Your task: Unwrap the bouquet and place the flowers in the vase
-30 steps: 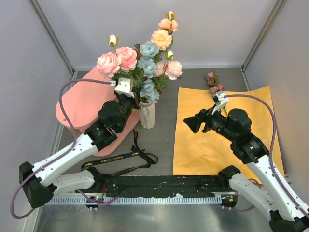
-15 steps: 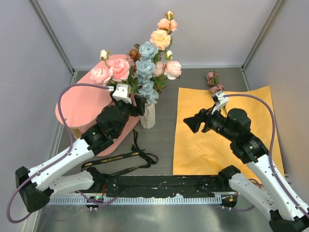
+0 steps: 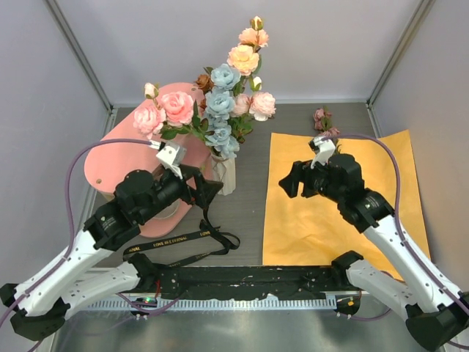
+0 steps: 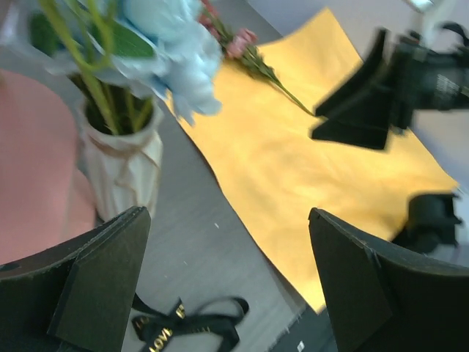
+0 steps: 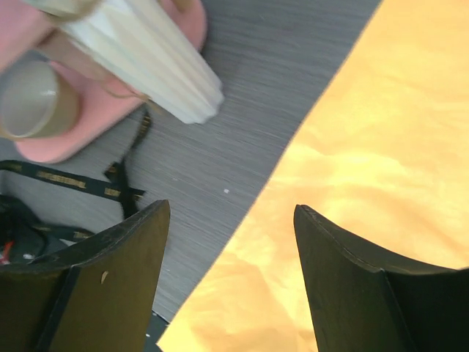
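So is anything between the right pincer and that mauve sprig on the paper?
Nothing visible does. The sprig lies across the paper's far edge, just beyond the open right pincer, with only bare paper between them.

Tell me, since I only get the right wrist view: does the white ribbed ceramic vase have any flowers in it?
Observer: Yes, pink, peach and pale blue artificial roses stand in the white ribbed ceramic vase.
Operator: Any flower outside it?
Observer: One dusky mauve sprig lies across the far edge of the orange paper sheet.
Operator: And the left gripper?
Observer: The left gripper is open and empty, close to the vase's near side.
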Robot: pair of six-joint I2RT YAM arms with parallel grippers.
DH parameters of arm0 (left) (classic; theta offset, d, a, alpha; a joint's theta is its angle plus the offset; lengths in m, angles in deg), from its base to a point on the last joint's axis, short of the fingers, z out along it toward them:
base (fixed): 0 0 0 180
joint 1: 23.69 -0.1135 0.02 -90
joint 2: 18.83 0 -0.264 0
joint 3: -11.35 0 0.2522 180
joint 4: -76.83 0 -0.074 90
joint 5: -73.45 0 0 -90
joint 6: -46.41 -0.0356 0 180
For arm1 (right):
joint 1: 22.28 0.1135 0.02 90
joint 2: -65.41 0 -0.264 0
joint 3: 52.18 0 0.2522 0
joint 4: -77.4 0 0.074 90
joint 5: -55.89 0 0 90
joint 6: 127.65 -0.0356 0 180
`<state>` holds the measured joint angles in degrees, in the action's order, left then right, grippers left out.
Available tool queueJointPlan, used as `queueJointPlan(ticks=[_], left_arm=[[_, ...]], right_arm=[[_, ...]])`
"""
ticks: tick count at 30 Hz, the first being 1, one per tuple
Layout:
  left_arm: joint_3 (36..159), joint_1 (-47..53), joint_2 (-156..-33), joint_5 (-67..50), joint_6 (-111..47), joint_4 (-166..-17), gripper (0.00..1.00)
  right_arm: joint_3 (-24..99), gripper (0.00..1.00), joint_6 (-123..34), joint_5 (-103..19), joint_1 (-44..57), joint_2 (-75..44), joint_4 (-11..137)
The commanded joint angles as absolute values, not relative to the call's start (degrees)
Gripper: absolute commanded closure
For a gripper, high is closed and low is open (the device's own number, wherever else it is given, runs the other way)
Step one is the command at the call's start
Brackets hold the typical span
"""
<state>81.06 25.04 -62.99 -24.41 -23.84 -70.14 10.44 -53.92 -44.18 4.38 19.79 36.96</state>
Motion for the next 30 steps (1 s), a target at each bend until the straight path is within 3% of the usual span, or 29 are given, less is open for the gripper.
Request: queueJointPlan(ticks=[1,6,11,16,25,30], left_arm=[[82.3,24.9,-58.6,-9.0,-22.5,-60.6,0.06],[77.7,24.9,-51.7,-1.6,-22.5,-61.7,0.04],[73.9,24.9,-48.4,1.9,-20.7,-65.0,0.04],[73.5,24.9,-48.5,4.7,-21.4,-64.7,0.04],[74.9,25.0,-46.7,6.3,-25.0,-60.5,0.04],[75.0,24.9,-46.6,6.6,-26.4,-60.1,0.03]], right_arm=[[13.0,0.26,-47.9,-36.5,4.4,14.6,30.5],[14.0,0.25,-47.2,-26.3,7.2,6.6,28.3],[16.9,0.2,-44.1,-3.6,9.9,-7.6,26.8],[20.5,0.13,-35.9,10.8,7.3,-23.1,35.4],[27.1,0.15,-24.8,4.3,-12.0,-37.6,54.8],[27.2,0.18,-23.1,-10.1,-17.7,-39.1,60.8]])
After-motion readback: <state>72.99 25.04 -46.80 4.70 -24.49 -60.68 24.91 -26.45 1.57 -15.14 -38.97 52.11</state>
